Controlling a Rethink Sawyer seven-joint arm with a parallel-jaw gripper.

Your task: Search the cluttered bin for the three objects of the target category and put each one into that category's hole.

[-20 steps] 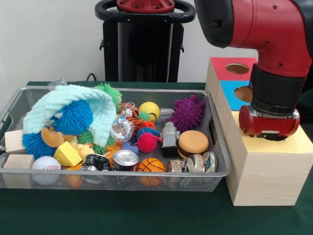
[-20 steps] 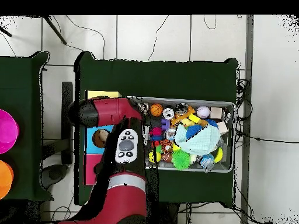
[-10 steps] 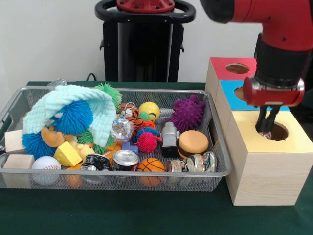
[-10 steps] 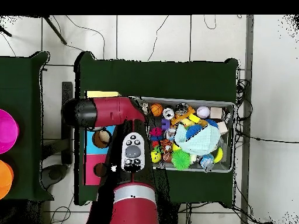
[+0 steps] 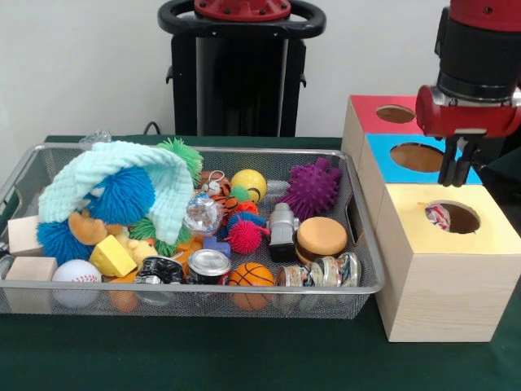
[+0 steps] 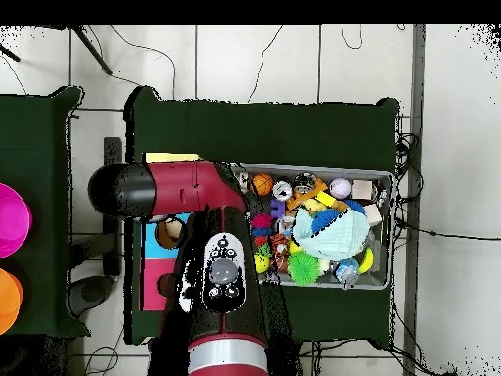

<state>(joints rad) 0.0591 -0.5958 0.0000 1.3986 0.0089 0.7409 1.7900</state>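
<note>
I am holding the gripper [image 5: 457,181] above the yellow-topped box [image 5: 444,277], just over the far rim of its round hole [image 5: 453,217]. The fingers [image 5: 448,167] are hanging empty; they are closed, with nothing between them. A dotted cloth piece [image 5: 438,216] is sitting inside the hole, against its left edge, so I am judging this drop as done.

That puts me at the return step: going back to the bin [image 5: 244,289] on the green surface [image 5: 203,354] to search for another dotted piece. I am seeing none lying openly among the balls, cans and blocks. The mint-green cloth [image 5: 110,175] is draped over a blue spiky ball [image 5: 122,195] at the bin's left end and may be hiding something, though I cannot tell.

Next I am needing to swing the arm across the bin, keeping the fingers closed, and probably to shift that big cloth aside to look beneath it.
</note>
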